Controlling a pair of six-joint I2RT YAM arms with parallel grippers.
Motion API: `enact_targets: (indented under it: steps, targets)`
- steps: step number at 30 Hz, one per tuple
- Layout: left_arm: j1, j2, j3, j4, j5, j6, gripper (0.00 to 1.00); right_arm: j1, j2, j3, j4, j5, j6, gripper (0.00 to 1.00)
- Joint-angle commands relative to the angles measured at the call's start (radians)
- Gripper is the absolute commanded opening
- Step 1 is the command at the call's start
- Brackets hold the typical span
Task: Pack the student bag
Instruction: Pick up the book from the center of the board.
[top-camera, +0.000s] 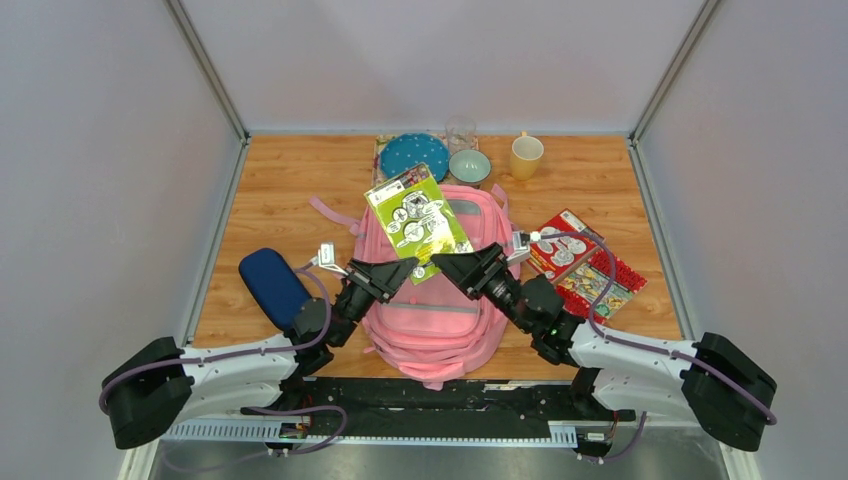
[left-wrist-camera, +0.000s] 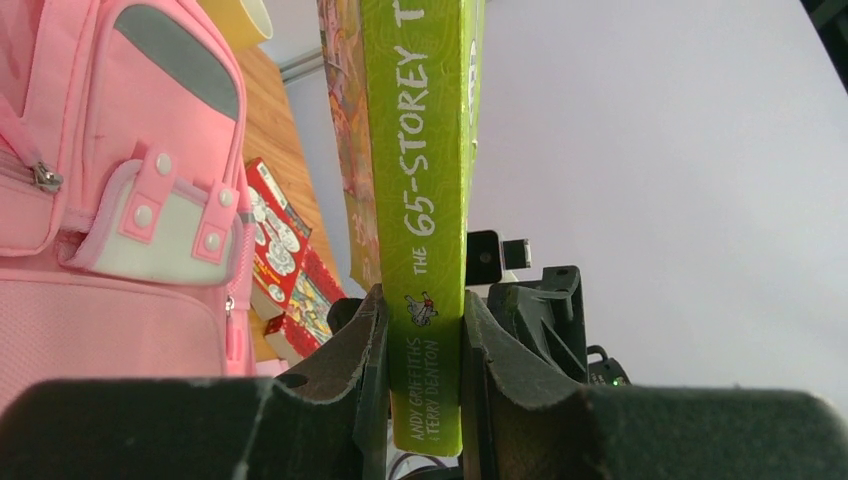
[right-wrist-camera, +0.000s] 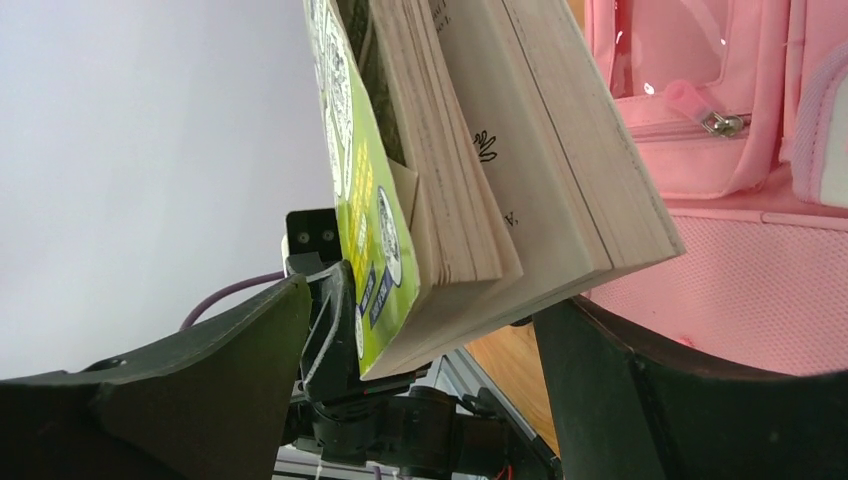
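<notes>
Currently, green paperback book (top-camera: 418, 218) is held roughly flat, cover up, over large pink fabric backpack (top-camera: 440, 325). Backpack lies flat on wooden table (top-camera: 280, 200), front pockets up. My left gripper (left-wrist-camera: 425, 365) clamped on book spine at low end. My right gripper (right-wrist-camera: 430, 340) spread wide, straddling same end without pinching; pages fan loose above backpack. Judgement: close right gripper on page block before easing left, else book flops. Cannot tell whether backpack main zip is open; confirm mouth, then feed book in spine-first, slowly.
</notes>
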Motion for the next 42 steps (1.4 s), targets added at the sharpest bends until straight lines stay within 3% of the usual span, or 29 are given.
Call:
enact_targets:
  steps: [1, 11, 27, 34, 42]
  targets:
    - [-0.006, -0.007, 0.005, 0.181, 0.019, -0.035, 0.0, 0.006, 0.011, 0.033, 0.173, 0.076, -0.05, 0.83]
    - [-0.012, -0.017, -0.031, 0.175, 0.019, -0.052, 0.0, 0.005, -0.041, 0.072, 0.115, 0.101, -0.114, 0.66]
    - [-0.056, 0.068, -0.049, 0.236, -0.019, -0.141, 0.0, 0.005, 0.007, 0.149, 0.073, 0.047, -0.206, 0.64]
    - [-0.064, 0.078, -0.052, 0.251, -0.019, -0.142, 0.0, 0.005, 0.011, 0.135, 0.096, 0.05, -0.197, 0.5]
    - [-0.099, 0.098, -0.038, 0.216, 0.007, -0.138, 0.0, 0.003, 0.004, 0.145, 0.085, 0.062, -0.215, 0.52]
